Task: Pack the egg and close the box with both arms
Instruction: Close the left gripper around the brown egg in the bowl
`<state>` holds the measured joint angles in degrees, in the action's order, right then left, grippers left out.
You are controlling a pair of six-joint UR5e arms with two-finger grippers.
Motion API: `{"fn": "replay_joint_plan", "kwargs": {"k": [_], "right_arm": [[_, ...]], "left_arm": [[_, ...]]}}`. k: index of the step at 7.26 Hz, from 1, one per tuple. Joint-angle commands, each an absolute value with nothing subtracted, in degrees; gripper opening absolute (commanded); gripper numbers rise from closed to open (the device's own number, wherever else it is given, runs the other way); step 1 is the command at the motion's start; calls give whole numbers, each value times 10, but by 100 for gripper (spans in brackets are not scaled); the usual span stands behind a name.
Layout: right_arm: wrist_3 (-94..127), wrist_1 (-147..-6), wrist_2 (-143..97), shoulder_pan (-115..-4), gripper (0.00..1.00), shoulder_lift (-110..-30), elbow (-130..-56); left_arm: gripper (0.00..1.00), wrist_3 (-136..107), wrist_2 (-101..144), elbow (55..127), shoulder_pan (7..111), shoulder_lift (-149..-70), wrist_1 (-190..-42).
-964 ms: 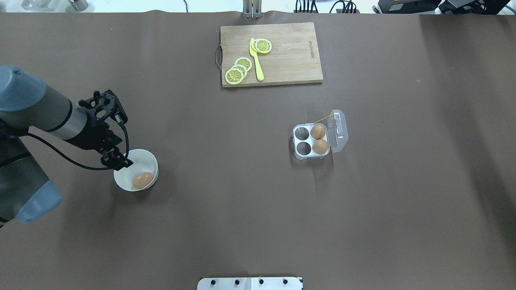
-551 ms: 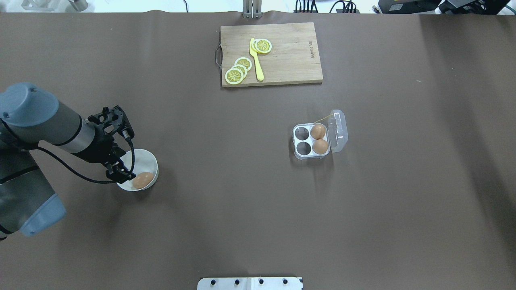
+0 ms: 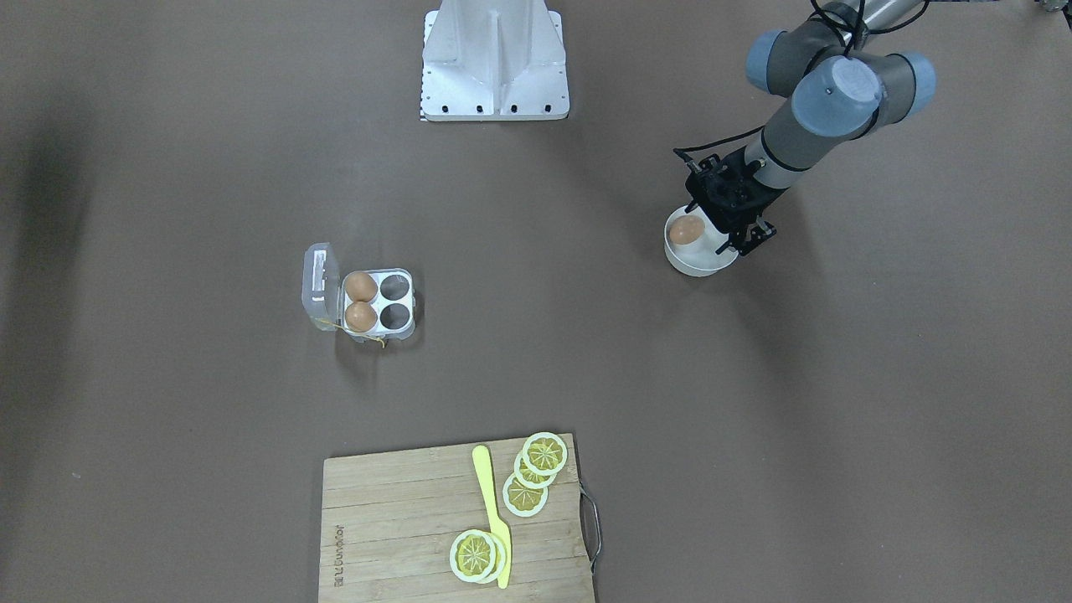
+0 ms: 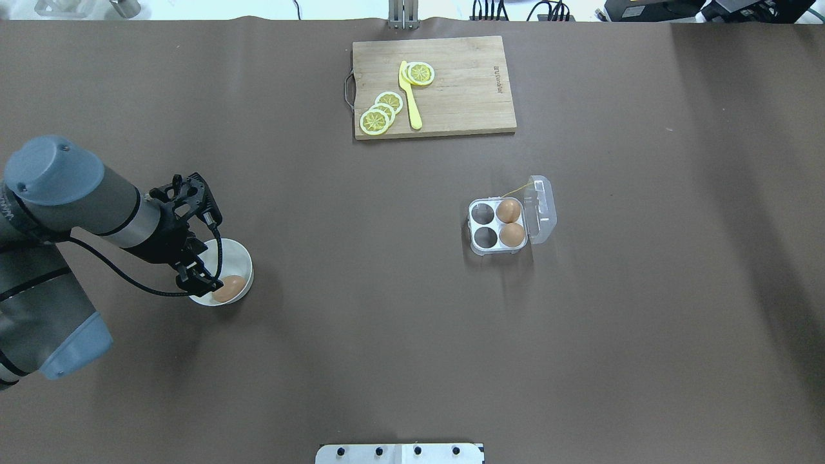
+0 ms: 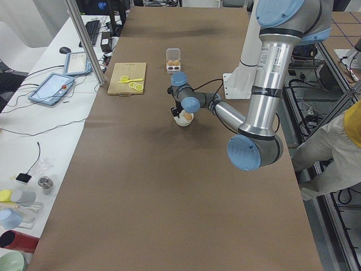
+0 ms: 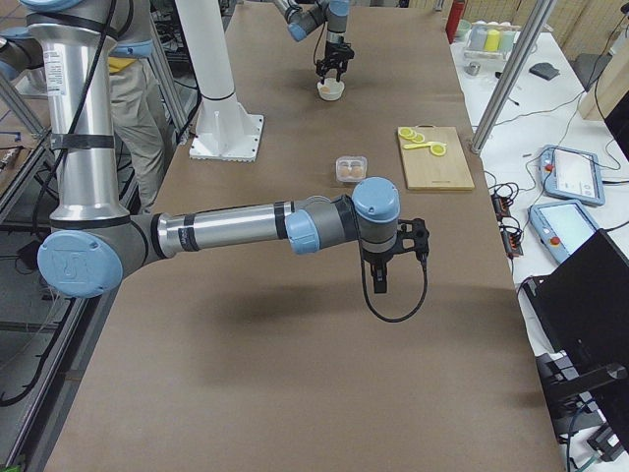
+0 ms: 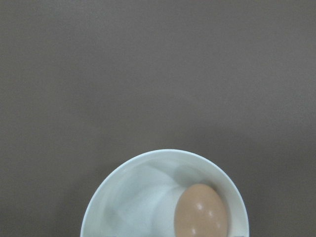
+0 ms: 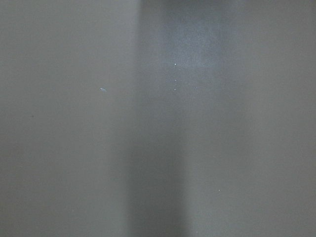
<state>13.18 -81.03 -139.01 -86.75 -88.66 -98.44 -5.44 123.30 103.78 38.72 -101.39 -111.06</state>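
Note:
A light-brown egg (image 4: 229, 288) lies in a round white bowl (image 4: 242, 259) at the table's left; it also shows in the left wrist view (image 7: 200, 211) and the front view (image 3: 687, 229). My left gripper (image 4: 205, 278) hangs over the bowl's left part, just beside the egg, its jaws open and empty. The box (image 4: 482, 227) stands right of centre, its clear lid (image 4: 541, 209) folded open. It holds two eggs (image 4: 508, 210) (image 4: 512, 234) in the cells by the lid, and its two other cells are empty. My right gripper (image 6: 385, 273) hovers over bare table, empty; I cannot tell whether it is open or closed.
A wooden cutting board (image 4: 464, 90) with lemon slices (image 4: 375, 121) and a yellow knife (image 4: 410, 96) lies at the far middle. The white metal stand (image 3: 496, 59) is at the robot's edge. A person (image 5: 338, 152) stands beside the table.
My left arm has swung toward the near side, and the gripper has moved across the bowl from its far left rim to right beside the egg. Egg, bowl and box have not moved.

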Motion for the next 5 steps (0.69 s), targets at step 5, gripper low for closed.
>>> {"fn": "replay_joint_plan", "kwargs": {"k": [5], "right_arm": [[133, -810, -1390, -867, 100, -886, -984]], "left_arm": [[84, -54, 1227, 1021, 375, -1027, -1112]]}}
